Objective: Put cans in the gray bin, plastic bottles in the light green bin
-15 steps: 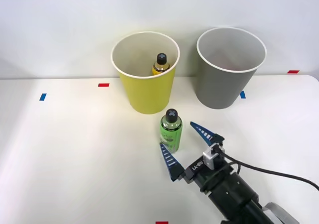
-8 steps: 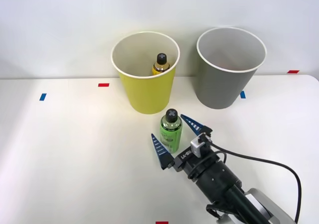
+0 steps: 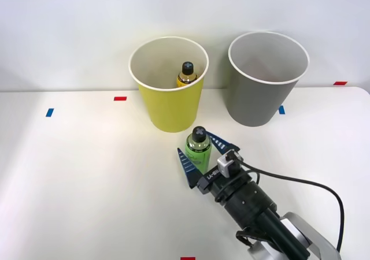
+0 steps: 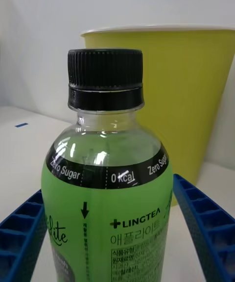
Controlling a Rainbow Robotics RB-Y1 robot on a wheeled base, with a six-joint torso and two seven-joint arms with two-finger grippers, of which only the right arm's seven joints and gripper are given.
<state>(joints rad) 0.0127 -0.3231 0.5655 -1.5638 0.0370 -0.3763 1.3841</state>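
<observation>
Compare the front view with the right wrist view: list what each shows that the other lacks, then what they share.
Front view only: the gray bin, the yellowish bottle standing inside the light green bin, the table's red tape marks, and the right arm's black body.

Right wrist view only: the green bottle's label print, "Zero Sugar" and "0 kcal".

Both: the green bottle upright with its black cap on, between the open blue fingers of the right gripper, with the light green bin behind it.
</observation>
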